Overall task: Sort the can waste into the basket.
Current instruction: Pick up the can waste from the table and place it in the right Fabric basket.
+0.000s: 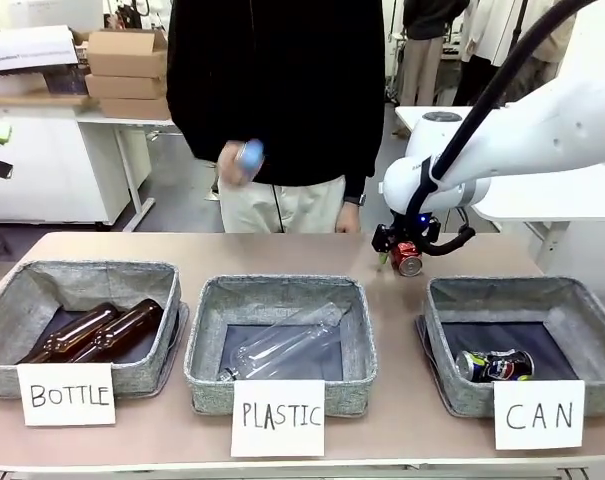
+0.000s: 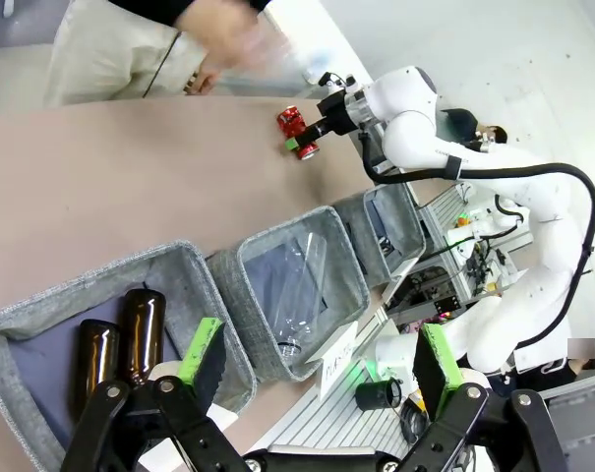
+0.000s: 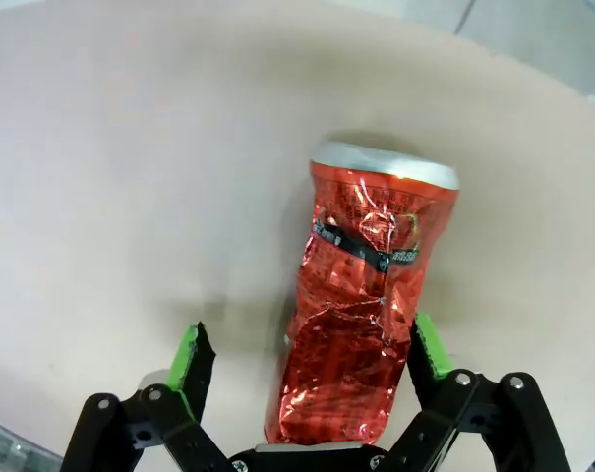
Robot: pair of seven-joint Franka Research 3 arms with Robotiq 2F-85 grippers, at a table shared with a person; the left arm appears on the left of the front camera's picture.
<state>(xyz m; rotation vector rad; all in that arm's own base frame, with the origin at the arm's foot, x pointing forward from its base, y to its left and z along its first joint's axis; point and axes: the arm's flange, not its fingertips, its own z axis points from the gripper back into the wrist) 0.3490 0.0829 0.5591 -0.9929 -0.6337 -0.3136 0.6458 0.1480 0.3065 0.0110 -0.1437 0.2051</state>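
The red can (image 3: 371, 295), crumpled and shiny, lies on the desk (image 1: 282, 255) between the green pads of the right hand (image 3: 312, 369); one pad (image 3: 427, 344) touches its side, the other (image 3: 184, 356) stands clear, so the hand is wide and not yet clamped. In the front view this can sits just behind the far left corner of the CAN basket (image 1: 572, 300), under the right hand. The black and yellow-green can (image 1: 495, 365) already lies on its side inside that basket. The PLASTIC basket (image 1: 207, 340) beside it holds a clear plastic bottle (image 1: 287, 345); the BOTTLE basket (image 1: 12, 310) holds two brown glass bottles (image 1: 97, 332). The left hand (image 2: 317, 369) hovers wide and empty above the BOTTLE basket. Across the desk a person's hand (image 1: 240, 165) holds a blurred bluish object.
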